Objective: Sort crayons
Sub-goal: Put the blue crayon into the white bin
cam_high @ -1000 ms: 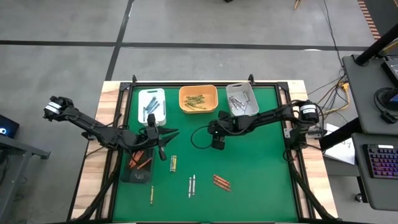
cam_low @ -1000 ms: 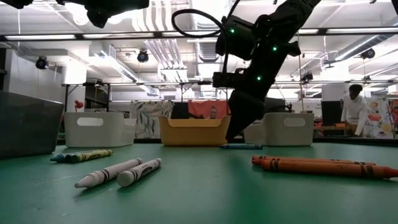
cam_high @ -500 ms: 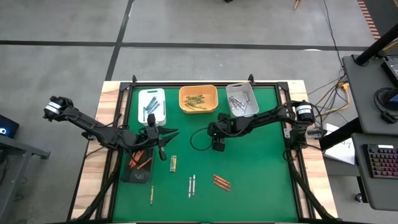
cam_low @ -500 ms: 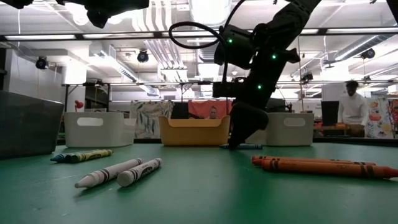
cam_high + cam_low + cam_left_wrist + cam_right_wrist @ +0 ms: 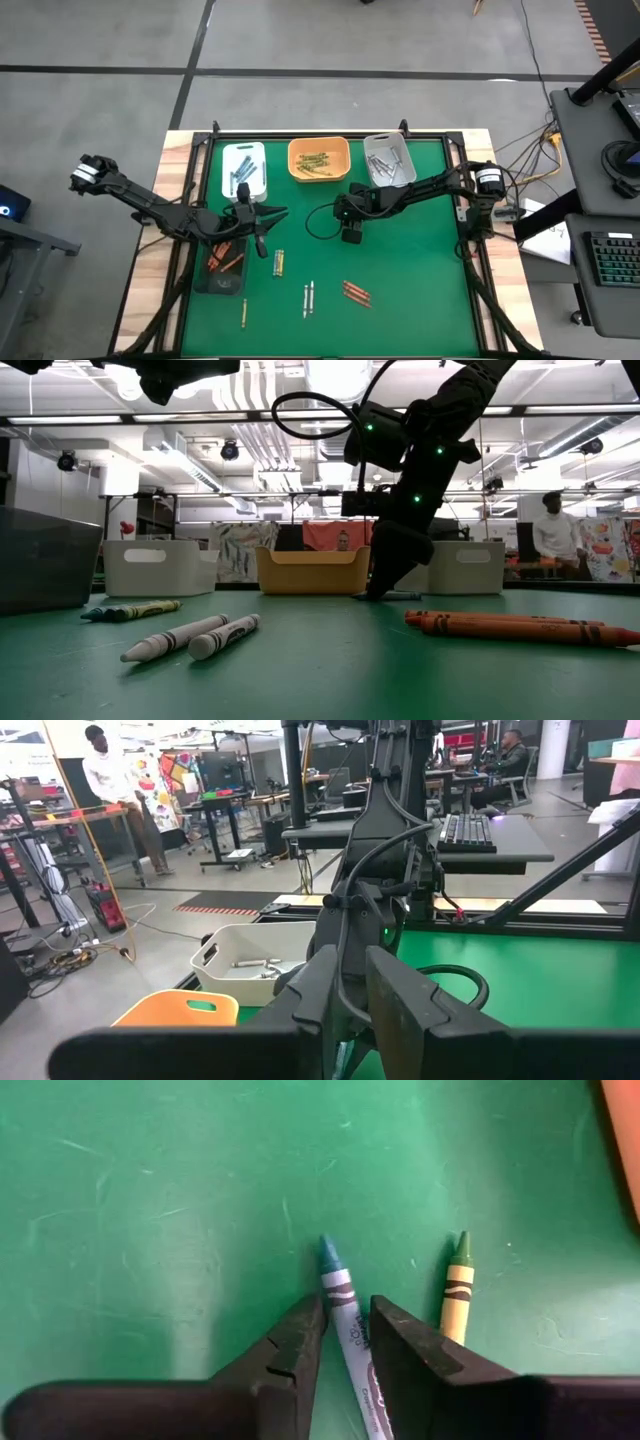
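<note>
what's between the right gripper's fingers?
A blue crayon lies on the green mat between the right gripper's fingers; its tip shows, its rear end is out of frame. A yellow-green crayon lies beside it, outside the fingers.

Blue crayon (image 5: 345, 1315) runs down between the right gripper (image 5: 345, 1335) fingers, lower end cut off by the frame edge. Yellow crayon (image 5: 455, 1295) beside it: back half hidden behind a finger. From above, can't tell what's under that gripper. Low cam: dark tray (image 5: 45, 560) cropped at left, orange crayons (image 5: 510, 628) cropped at right.
</note>
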Available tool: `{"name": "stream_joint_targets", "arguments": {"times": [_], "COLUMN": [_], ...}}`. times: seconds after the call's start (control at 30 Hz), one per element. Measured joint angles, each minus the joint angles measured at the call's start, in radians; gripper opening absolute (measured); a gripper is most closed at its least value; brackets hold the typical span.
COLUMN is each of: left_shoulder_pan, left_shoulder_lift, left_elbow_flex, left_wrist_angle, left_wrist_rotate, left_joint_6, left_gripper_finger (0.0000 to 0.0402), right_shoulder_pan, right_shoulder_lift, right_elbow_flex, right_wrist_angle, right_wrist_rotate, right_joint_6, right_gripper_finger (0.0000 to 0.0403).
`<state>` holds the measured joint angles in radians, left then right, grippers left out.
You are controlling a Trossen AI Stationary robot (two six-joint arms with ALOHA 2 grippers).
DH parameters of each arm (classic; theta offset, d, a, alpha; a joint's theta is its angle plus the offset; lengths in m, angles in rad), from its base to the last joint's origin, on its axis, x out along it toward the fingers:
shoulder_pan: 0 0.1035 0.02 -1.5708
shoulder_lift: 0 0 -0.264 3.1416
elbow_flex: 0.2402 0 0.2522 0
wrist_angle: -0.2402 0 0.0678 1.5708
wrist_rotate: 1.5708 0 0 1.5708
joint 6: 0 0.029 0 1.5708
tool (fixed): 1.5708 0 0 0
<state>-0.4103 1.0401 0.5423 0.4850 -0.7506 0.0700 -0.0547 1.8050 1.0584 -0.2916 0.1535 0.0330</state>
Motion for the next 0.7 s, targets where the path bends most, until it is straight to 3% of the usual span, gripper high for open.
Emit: {"name": "stream_joint_targets", "arguments": {"times": [0.23,0.43,0.6,0.7], "left_shoulder_pan": [0.000,0.000,0.000,0.000], "left_shoulder_lift": [0.000,0.000,0.000,0.007], "left_elbow_flex": [0.000,0.000,0.000,0.000], "left_wrist_angle": [0.000,0.001,0.005,0.017], "left_wrist_rotate": [0.001,0.009,0.110,0.122], "left_joint_6": [-0.012,-0.070,-0.084,-0.083], "left_gripper_finger": [0.0038,0.0038,0.0052,0.0075], "right_shoulder_pan": [0.002,0.018,0.046,0.072], "right_shoulder_lift": [-0.005,-0.090,-0.196,-0.266], "right_elbow_flex": [0.000,-0.006,-0.058,-0.108], "right_wrist_angle": [0.000,0.008,0.133,0.295], "right_wrist_rotate": [-0.006,-0.098,-0.117,-0.122], "right_joint_6": [-0.010,-0.001,0.017,0.018], "right_gripper_finger": [0.0019,0.0011,0.0010,0.0010]}}
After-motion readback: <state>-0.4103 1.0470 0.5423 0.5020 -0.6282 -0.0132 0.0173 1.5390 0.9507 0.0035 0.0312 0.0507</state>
